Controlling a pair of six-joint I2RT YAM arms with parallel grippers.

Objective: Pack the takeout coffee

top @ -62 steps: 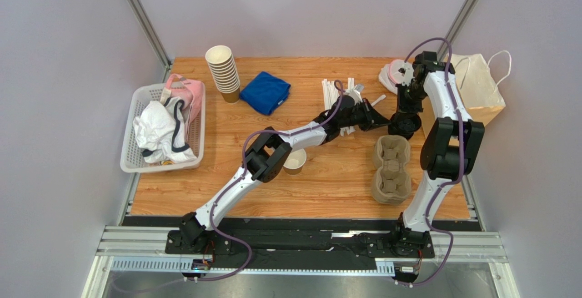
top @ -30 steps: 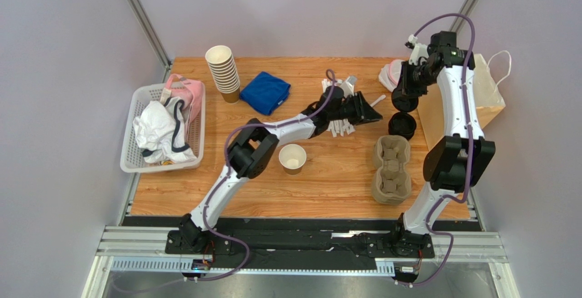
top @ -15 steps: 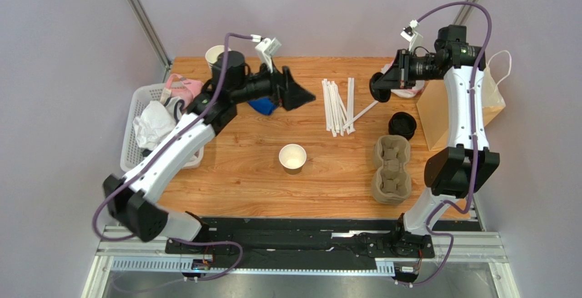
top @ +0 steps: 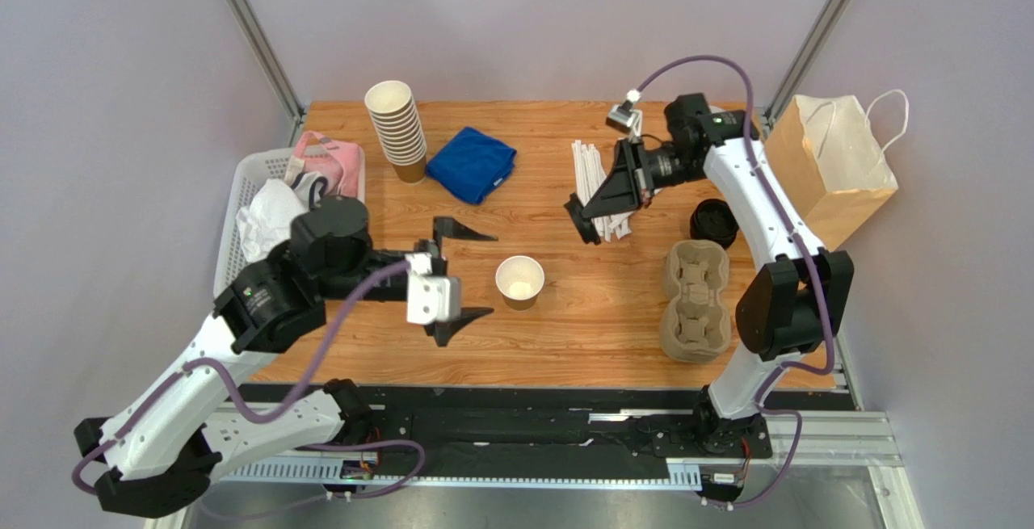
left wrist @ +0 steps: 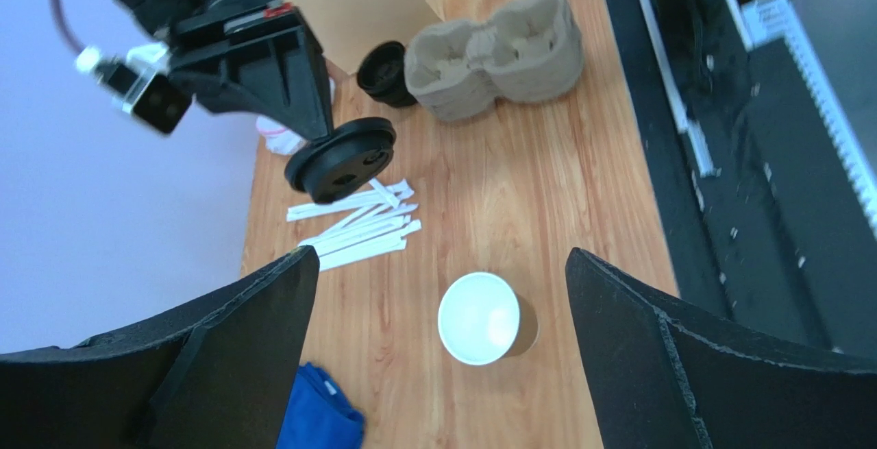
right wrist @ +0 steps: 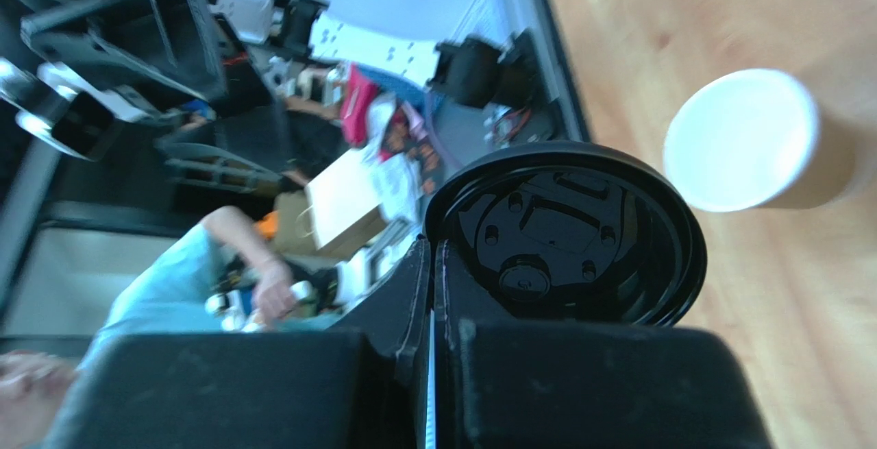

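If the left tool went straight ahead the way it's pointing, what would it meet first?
Probably the lidless paper cup, lined up just ahead of the open left tool; depth is unclear, so it might pass above.

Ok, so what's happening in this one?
The right gripper is shut on a black lid, holding it in the air over the straws. The paper cup stands uncovered mid-table, with the left gripper wide open beside it, touching nothing. The cup tray and paper bag wait on the right; nothing is packed yet.
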